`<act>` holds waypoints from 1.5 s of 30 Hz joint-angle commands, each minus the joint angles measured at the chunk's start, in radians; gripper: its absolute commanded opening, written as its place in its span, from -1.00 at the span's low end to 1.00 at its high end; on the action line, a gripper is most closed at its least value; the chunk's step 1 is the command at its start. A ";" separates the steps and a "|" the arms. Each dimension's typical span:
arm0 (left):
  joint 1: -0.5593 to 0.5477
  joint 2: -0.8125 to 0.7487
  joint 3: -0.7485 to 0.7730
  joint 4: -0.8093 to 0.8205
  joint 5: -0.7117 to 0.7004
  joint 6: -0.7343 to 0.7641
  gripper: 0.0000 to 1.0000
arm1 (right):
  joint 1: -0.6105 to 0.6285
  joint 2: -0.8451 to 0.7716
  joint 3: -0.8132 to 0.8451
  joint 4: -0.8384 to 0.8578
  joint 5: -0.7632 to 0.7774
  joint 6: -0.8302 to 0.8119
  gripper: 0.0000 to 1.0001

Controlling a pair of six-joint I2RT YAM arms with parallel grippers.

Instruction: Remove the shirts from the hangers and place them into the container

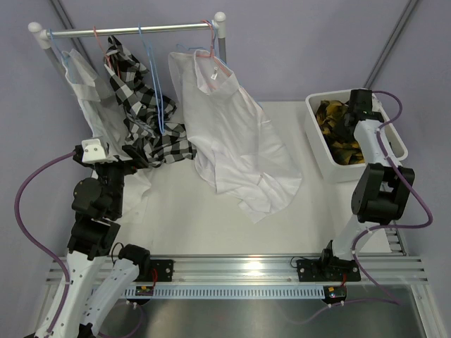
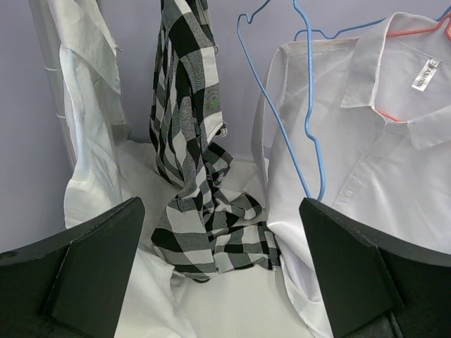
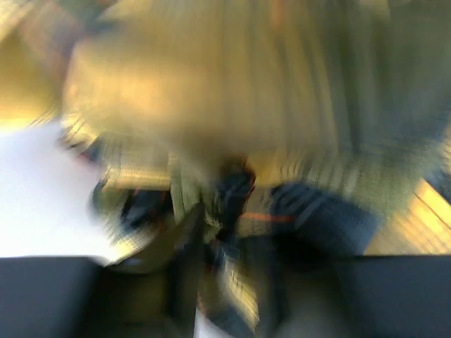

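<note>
A black-white checked shirt (image 1: 137,98) (image 2: 187,134) hangs from the rail, its tail bunched on the table. A white shirt (image 1: 243,148) (image 2: 366,162) hangs on a pink-red hanger (image 1: 213,58) (image 2: 416,29). A bare light blue hanger (image 1: 159,91) (image 2: 310,105) hangs between them. Another white shirt (image 1: 83,88) (image 2: 88,105) hangs at the left. My left gripper (image 1: 135,159) (image 2: 222,274) stands open well above the table before the checked shirt, nothing between its fingers. My right gripper (image 1: 347,121) is down in the white container (image 1: 323,160), among yellow-black plaid shirt cloth (image 1: 337,141) (image 3: 211,91); that wrist view is blurred.
A metal rail (image 1: 141,29) on white posts spans the back left. The container stands at the right table edge. Purple cables loop beside both arms. An aluminium base rail (image 1: 232,267) runs along the near edge.
</note>
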 commanded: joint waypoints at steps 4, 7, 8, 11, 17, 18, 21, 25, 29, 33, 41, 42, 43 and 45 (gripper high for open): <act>0.004 -0.013 0.001 0.057 -0.020 0.007 0.98 | 0.013 -0.297 0.050 -0.062 -0.001 -0.039 0.42; 0.004 -0.011 0.001 0.058 -0.017 0.006 0.98 | 0.013 -0.412 0.025 -0.059 -0.027 -0.039 0.62; 0.004 -0.011 0.001 0.058 -0.015 0.004 0.98 | 0.013 -0.439 0.008 -0.053 -0.037 -0.045 0.72; 0.004 -0.008 0.001 0.057 -0.011 0.002 0.98 | 0.013 -0.559 -0.018 -0.048 -0.054 -0.059 0.89; 0.004 0.009 0.037 0.034 0.029 -0.014 0.98 | 0.013 -0.774 -0.082 -0.025 -0.051 -0.099 0.99; 0.004 0.021 0.061 0.013 0.032 -0.016 0.98 | 0.013 -0.818 -0.088 -0.028 -0.049 -0.101 0.99; 0.004 0.047 0.110 -0.032 0.032 -0.021 0.98 | 0.013 -0.878 -0.108 -0.039 -0.067 -0.102 0.99; 0.004 0.065 0.159 -0.086 0.054 -0.045 0.98 | 0.013 -1.021 -0.186 -0.025 -0.159 -0.075 0.99; 0.004 0.056 0.199 -0.165 0.077 -0.067 0.98 | 0.013 -1.154 -0.304 0.000 -0.247 -0.074 0.99; 0.004 0.024 0.232 -0.271 0.086 -0.067 0.98 | 0.013 -1.276 -0.340 -0.026 -0.261 -0.099 0.99; 0.004 -0.117 0.256 -0.501 0.084 -0.064 0.98 | 0.100 -1.447 -0.374 -0.086 -0.166 -0.142 0.99; 0.004 -0.143 0.256 -0.521 0.086 -0.064 0.98 | 0.113 -1.463 -0.381 -0.091 -0.146 -0.145 0.99; 0.004 -0.157 0.258 -0.555 0.085 -0.065 0.98 | 0.124 -1.489 -0.387 -0.098 -0.132 -0.150 0.99; 0.004 -0.183 0.258 -0.583 0.083 -0.076 0.98 | 0.151 -1.516 -0.404 -0.106 -0.113 -0.171 0.99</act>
